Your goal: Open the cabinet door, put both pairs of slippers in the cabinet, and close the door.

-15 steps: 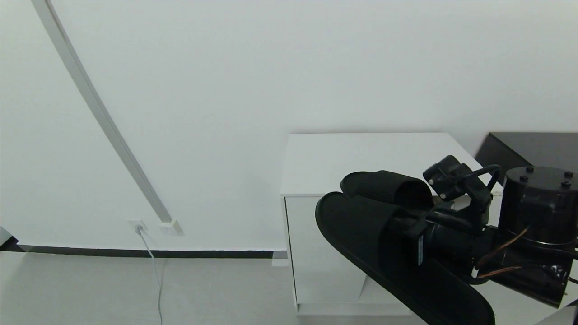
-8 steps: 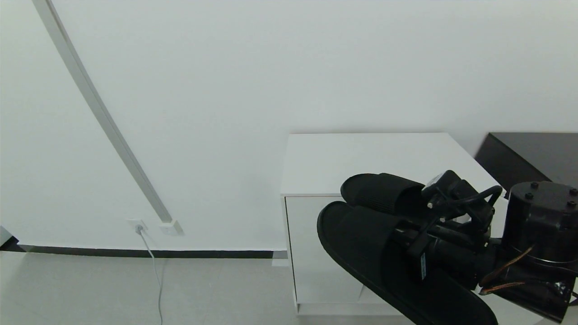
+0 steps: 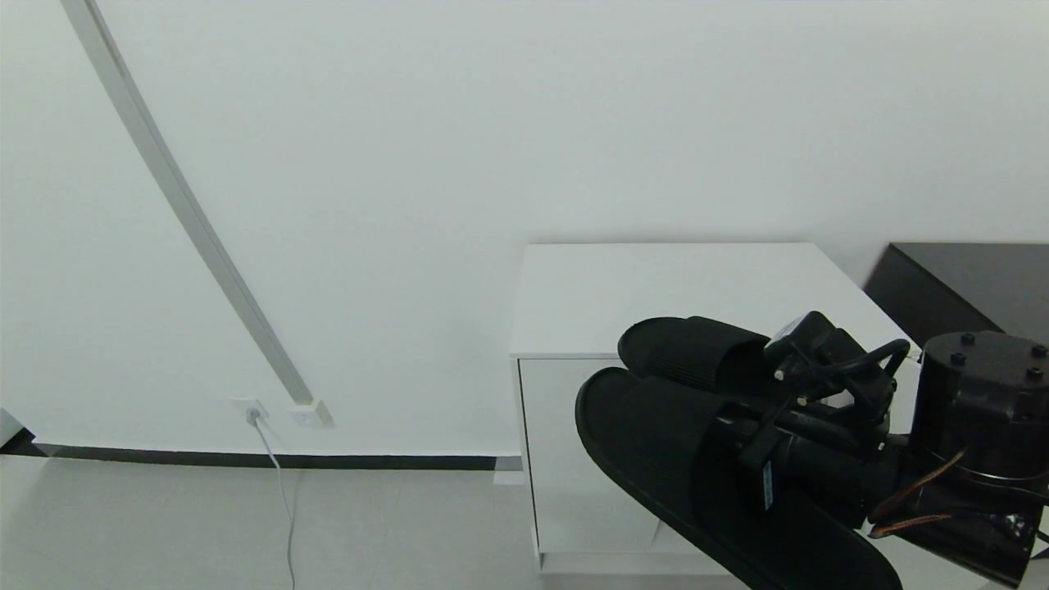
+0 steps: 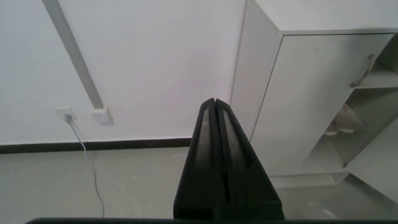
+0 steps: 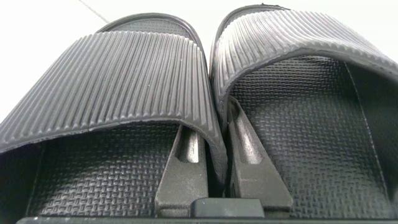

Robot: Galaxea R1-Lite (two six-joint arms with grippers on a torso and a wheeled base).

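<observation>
Head view, slippers [image 3: 656, 426] toes-first toward cabinet [image 3: 574, 467]

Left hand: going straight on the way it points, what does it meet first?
Probably the wall, just beside the cabinet. The way looks free, though the left hand aims near the cabinet's edge, so its side panel is possible.

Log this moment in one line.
right end effector: shut on black slippers | left end effector: shut, empty | cabinet: open, pale slippers inside
</observation>
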